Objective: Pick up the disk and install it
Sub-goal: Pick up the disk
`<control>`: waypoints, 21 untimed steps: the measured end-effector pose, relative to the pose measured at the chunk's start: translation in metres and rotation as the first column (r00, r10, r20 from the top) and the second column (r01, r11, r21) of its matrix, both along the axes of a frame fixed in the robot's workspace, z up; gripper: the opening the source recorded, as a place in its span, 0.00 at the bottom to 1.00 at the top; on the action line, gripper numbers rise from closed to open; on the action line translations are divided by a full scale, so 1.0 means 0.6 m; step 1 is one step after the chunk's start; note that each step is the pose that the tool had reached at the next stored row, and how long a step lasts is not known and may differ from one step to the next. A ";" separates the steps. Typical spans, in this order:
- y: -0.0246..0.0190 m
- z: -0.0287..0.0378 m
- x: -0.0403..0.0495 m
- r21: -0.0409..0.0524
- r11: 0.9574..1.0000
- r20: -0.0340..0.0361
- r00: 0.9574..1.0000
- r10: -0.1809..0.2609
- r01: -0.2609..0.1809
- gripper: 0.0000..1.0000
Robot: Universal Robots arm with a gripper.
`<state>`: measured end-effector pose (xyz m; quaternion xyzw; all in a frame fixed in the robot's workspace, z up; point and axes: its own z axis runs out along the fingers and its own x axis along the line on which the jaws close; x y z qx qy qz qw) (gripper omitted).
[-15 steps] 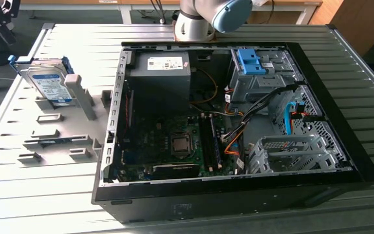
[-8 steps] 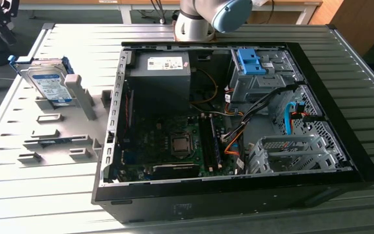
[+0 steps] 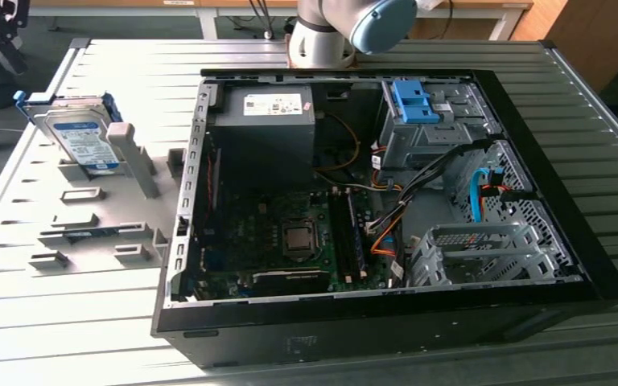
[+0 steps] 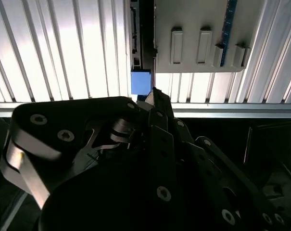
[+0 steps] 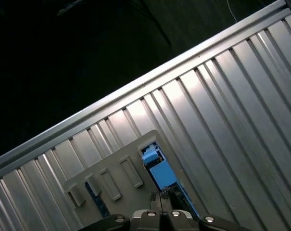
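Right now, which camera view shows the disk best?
The exterior view. There the disk stands in the grey holder with most of its labelled face plain to see. Both wrist views catch just a small blue piece at the holder's edge, seemingly the disk's carrier rail; its label is hidden there.

Disk (image 3: 81,138) upright in rack (image 3: 105,213) on table (image 3: 566,96), exterior view's left of computer case (image 3: 395,322).
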<state>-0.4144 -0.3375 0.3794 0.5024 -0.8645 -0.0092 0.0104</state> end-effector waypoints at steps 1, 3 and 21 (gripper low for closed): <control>0.0000 0.000 0.000 0.000 1.000 0.000 1.000 0.014 -0.014 0.11; 0.0000 0.000 0.000 0.000 0.999 0.000 0.999 0.040 -0.040 0.11; 0.0000 0.000 0.000 0.000 0.966 0.000 0.966 0.259 -0.259 0.11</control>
